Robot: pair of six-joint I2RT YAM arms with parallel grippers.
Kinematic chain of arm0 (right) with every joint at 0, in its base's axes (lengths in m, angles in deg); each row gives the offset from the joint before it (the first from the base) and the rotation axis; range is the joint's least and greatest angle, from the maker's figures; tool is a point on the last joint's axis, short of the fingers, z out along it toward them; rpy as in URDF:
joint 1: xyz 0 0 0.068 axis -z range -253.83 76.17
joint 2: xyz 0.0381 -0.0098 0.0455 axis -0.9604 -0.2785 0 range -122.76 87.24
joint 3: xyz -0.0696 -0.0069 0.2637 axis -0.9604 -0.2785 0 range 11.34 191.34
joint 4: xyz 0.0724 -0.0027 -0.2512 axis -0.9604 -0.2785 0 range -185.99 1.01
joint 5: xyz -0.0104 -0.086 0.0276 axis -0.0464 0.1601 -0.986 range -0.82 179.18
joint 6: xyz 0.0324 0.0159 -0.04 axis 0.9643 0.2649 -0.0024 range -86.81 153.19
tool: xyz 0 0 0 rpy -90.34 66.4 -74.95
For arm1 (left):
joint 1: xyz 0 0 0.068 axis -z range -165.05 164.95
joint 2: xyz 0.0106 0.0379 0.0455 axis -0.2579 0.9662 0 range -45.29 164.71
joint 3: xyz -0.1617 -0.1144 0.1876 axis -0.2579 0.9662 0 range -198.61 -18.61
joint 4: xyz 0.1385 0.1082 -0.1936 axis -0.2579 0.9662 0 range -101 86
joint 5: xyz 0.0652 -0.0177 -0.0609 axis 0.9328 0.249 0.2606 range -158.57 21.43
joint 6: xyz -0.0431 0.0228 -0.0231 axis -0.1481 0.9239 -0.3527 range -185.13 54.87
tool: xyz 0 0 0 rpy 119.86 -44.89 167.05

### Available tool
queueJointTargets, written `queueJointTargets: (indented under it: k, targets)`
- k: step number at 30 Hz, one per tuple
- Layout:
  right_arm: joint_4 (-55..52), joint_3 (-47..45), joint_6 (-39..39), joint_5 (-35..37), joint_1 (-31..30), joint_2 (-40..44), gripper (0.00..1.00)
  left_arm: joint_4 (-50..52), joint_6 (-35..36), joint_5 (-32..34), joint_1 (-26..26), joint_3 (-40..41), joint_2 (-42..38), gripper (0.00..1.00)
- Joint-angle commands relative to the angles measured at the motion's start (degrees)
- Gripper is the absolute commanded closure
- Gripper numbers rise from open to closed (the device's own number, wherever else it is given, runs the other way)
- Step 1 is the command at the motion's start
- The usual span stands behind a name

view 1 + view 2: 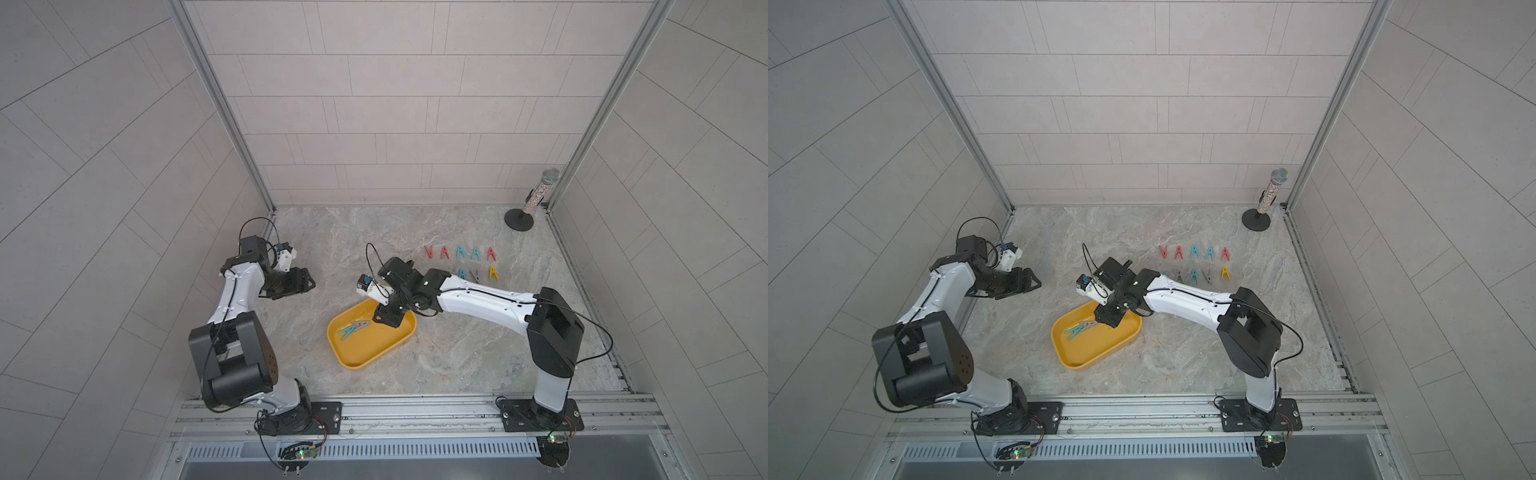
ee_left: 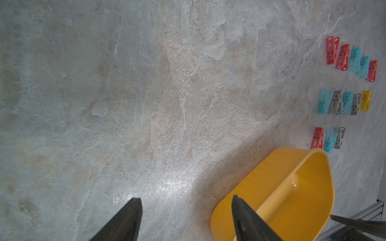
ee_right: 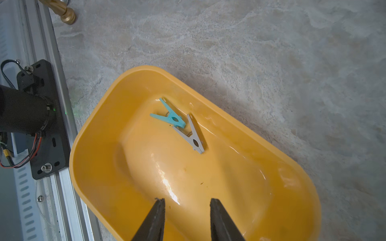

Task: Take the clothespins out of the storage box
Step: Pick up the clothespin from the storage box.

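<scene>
My right tool (image 3: 187, 200) hangs open and empty over the near end of the storage box (image 3: 137, 67). Two pegs lie in the box, a teal clothespin (image 3: 172, 117) and a grey clothespin (image 3: 195, 139), close to the far wall. The other clothespins (image 1: 457, 252) stand in rows on the desk (image 3: 271, 62). My left tool (image 2: 186, 198) is also open and empty, off to the side above bare desk.

My worry is the pair itself. The teal tip seems to rest on the grey one's leg, though I can't be sure from this angle, so closing on either may drag or flick the other. Both lie flat on glossy plastic, so a finger could skid, or catch the wall and shove the light box.
</scene>
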Motion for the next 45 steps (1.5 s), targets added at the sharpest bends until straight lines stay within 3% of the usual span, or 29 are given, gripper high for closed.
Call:
queueJointTargets:
  k: [1,11,45]
  targets:
    - [-3.37,2.54,-2.75,0.47,-1.41,-2.4,0.61,1.03,0.87,-1.31,-0.12,0.44,-1.32,0.25]
    - [-5.56,8.42,-5.39,1.67,-2.69,-9.46,0.6,1.1,0.82,-0.88,-0.27,0.41,-1.2,0.25]
    - [-6.59,17.09,-14.36,9.7,-3.91,-21.7,0.53,1.31,0.6,-0.62,-0.56,0.03,-1.17,0.25]
